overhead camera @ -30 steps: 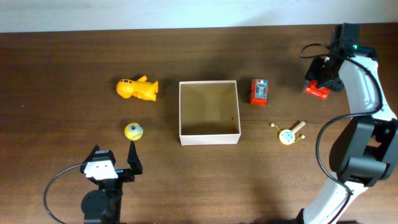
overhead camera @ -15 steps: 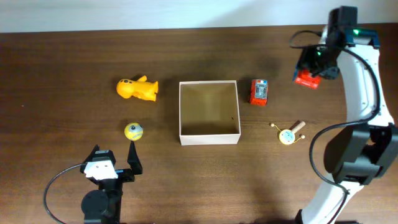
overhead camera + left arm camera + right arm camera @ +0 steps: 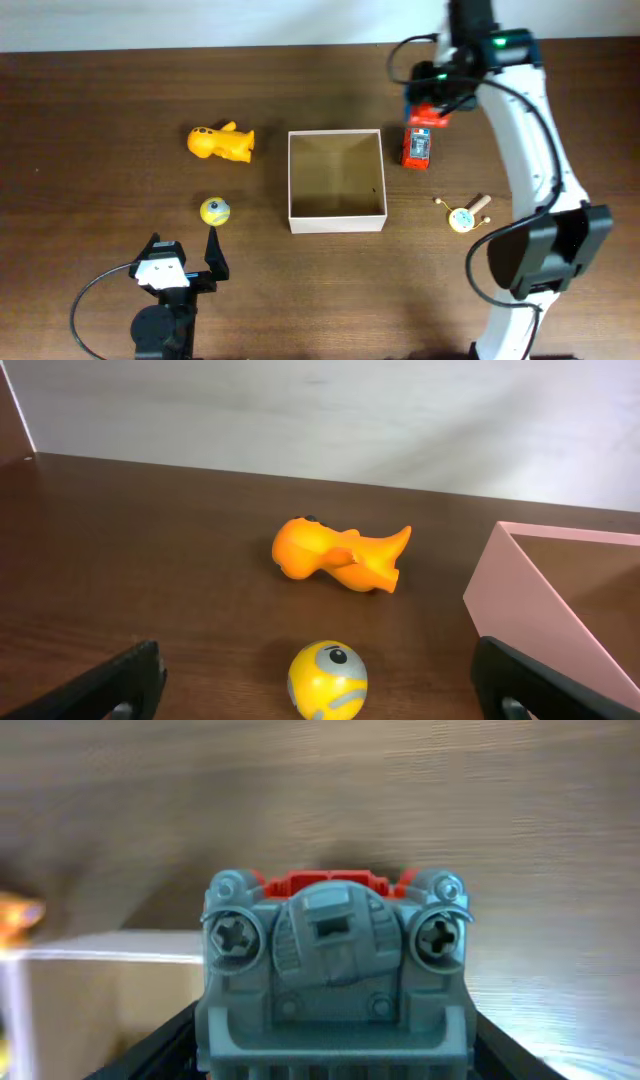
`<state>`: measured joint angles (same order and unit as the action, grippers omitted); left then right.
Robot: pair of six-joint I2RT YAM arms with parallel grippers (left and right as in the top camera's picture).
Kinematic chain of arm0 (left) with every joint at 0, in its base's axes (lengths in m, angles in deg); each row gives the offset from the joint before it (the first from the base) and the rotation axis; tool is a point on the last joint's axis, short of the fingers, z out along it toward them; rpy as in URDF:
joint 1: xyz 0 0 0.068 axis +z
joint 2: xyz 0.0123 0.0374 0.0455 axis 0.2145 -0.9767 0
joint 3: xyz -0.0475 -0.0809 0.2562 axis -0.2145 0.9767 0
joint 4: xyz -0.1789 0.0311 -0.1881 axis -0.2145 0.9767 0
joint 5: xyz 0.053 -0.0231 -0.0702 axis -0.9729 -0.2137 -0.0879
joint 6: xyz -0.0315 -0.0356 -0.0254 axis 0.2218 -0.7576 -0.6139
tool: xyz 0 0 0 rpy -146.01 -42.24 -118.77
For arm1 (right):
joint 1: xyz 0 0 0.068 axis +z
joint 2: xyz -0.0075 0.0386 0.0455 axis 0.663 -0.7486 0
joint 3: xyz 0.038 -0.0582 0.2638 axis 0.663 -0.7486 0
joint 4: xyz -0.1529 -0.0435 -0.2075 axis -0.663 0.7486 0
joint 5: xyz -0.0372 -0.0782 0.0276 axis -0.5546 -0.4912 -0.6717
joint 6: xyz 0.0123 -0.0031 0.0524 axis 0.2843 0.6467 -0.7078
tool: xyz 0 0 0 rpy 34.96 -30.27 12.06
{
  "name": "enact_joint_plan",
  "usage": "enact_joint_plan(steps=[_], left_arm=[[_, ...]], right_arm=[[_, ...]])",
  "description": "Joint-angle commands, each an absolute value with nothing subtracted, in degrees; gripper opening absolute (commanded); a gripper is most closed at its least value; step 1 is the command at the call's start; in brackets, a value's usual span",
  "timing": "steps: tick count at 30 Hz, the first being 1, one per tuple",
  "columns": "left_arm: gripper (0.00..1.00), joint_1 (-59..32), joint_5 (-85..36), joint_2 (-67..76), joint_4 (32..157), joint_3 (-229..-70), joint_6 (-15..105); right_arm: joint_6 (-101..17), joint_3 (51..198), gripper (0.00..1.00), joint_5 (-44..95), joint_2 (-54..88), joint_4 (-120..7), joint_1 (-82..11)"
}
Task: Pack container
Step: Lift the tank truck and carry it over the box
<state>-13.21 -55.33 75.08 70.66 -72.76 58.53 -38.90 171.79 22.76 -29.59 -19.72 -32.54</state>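
Observation:
The container [image 3: 337,223] is a square white-walled box with a tan inside, at mid-table and empty. My right gripper [image 3: 434,100] is shut on a red toy with a grey underside [image 3: 428,113], held above the table just right of the container's far right corner. In the right wrist view the toy [image 3: 335,960] fills the space between the jaws, with the container [image 3: 90,1010] at lower left. My left gripper [image 3: 183,250] is open and empty at the near left. A yellow ball [image 3: 327,678] lies just ahead of it, and the container's wall [image 3: 530,625] is at right.
An orange animal toy [image 3: 222,143] lies left of the container, and the yellow ball [image 3: 215,211] lies nearer. A second red toy [image 3: 417,147] lies just right of the container, under my right gripper. A yellow round toy with a stick [image 3: 463,215] lies further right.
My right arm has swung left from the far right edge with the red toy, and now hangs near the container's far right corner. The left arm has not moved.

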Motion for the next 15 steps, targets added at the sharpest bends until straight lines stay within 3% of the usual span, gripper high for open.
enact_joint_plan(steps=[1,15], left_arm=[[0.99,-13.0,-54.7,75.2,70.5,-72.4,58.4],[0.99,-13.0,-54.7,75.2,70.5,-72.4,58.4]], right_arm=[[-40.4,173.2,0.64,25.1,-27.7,-19.7,-27.2],[-48.8,173.2,0.63,24.2,-27.8,-18.8,-15.5]])
